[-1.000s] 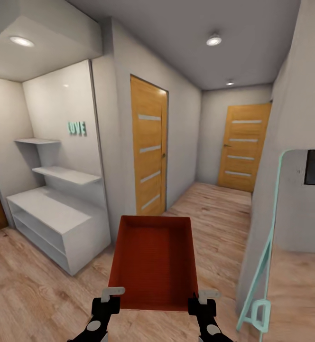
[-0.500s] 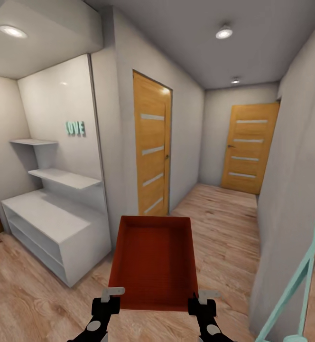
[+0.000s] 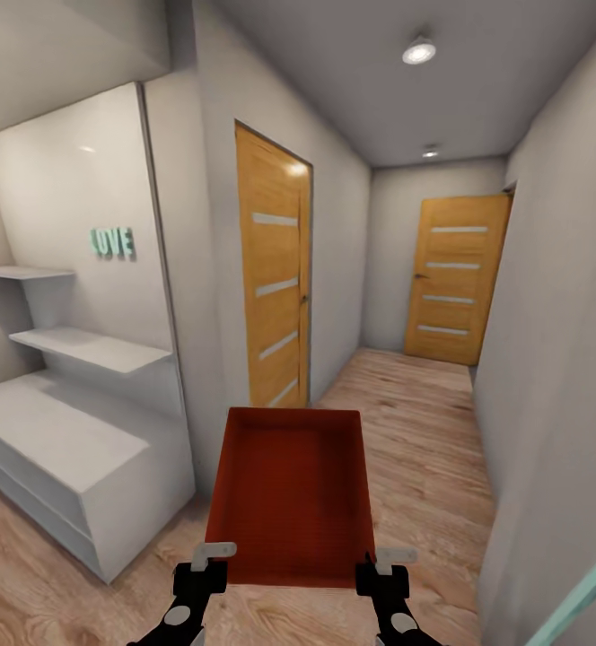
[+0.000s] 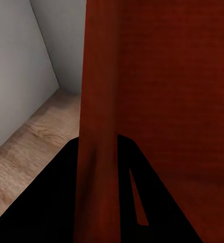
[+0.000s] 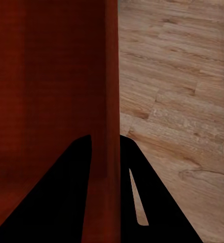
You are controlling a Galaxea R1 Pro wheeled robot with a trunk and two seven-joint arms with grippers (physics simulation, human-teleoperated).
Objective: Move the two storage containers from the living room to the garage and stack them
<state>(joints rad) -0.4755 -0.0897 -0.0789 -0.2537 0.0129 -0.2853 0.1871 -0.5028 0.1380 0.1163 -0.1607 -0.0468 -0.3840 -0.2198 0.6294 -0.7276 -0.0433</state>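
A narrow hallway runs ahead between pale grey walls [image 3: 549,341], over a light wood-plank floor [image 3: 424,431]. On the left wall stands a wooden door [image 3: 274,278] with frosted horizontal strips, and a second door of the same kind [image 3: 455,278] closes the far end. Two round ceiling lights [image 3: 419,49] shine from the grey ceiling. To the left a white alcove holds a low white cabinet [image 3: 74,467] with open shelving beneath, two white wall shelves [image 3: 87,348] above it, and mint-green letters [image 3: 112,242] reading "LOVE" on the glossy white panel. A mint-green strip [image 3: 581,592] slants across the lower right corner.
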